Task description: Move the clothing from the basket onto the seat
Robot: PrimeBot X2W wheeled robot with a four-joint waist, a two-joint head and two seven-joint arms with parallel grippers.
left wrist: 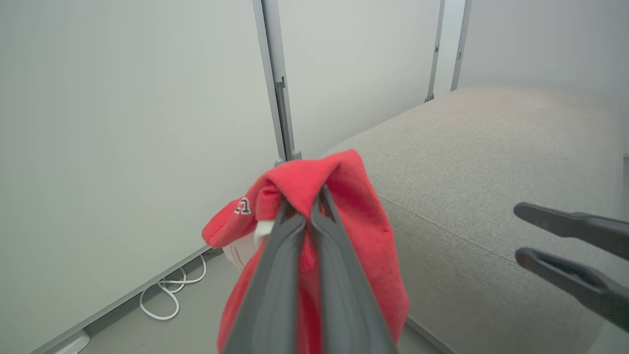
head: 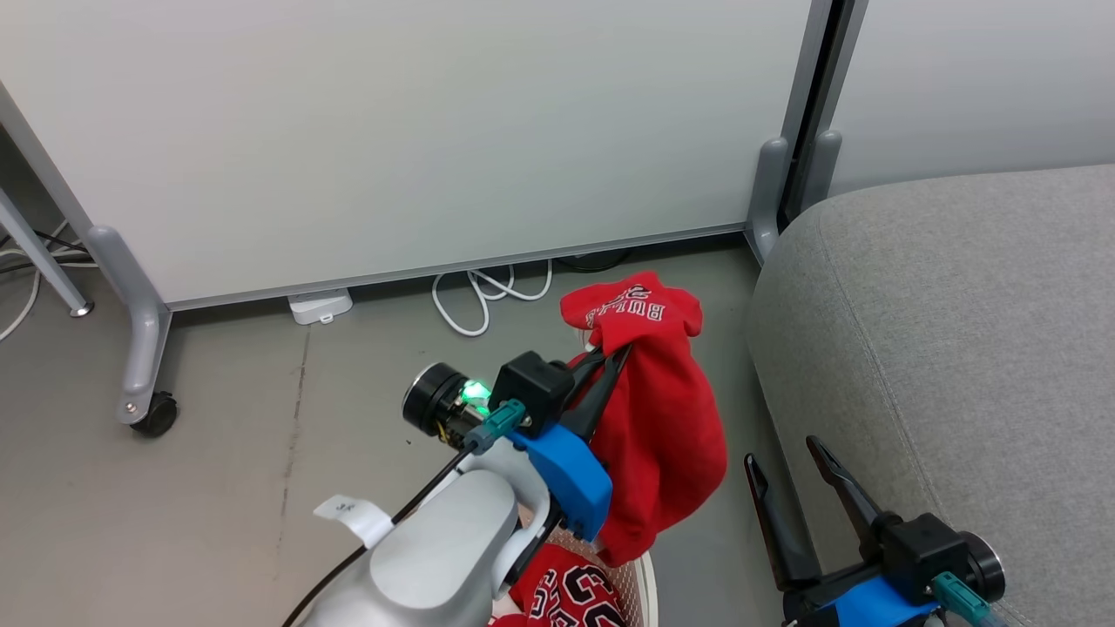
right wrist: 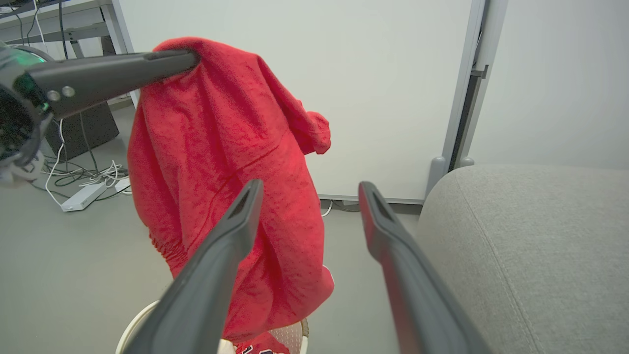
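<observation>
My left gripper [head: 605, 353] is shut on a red garment [head: 662, 418] with white "BULLS" lettering, which hangs in the air above the basket [head: 646, 582]. In the left wrist view the shut fingers [left wrist: 295, 246] pinch a fold of that red cloth [left wrist: 363, 216]. A second red garment [head: 571, 596] with black, white-edged lettering lies in the basket at the bottom edge. The grey seat [head: 958, 331] rises at the right. My right gripper [head: 784, 453] stands open and empty beside the seat's front; in its own view the fingers [right wrist: 236, 231] frame the hanging garment [right wrist: 221, 162] and the basket rim [right wrist: 132, 327].
A white partition panel [head: 418, 139] on grey feet with a castor [head: 155, 414] stands behind. White cables [head: 483, 296] and a power adapter [head: 320, 306] lie on the grey floor at its base. More cables and a power strip [right wrist: 81, 196] lie to the left.
</observation>
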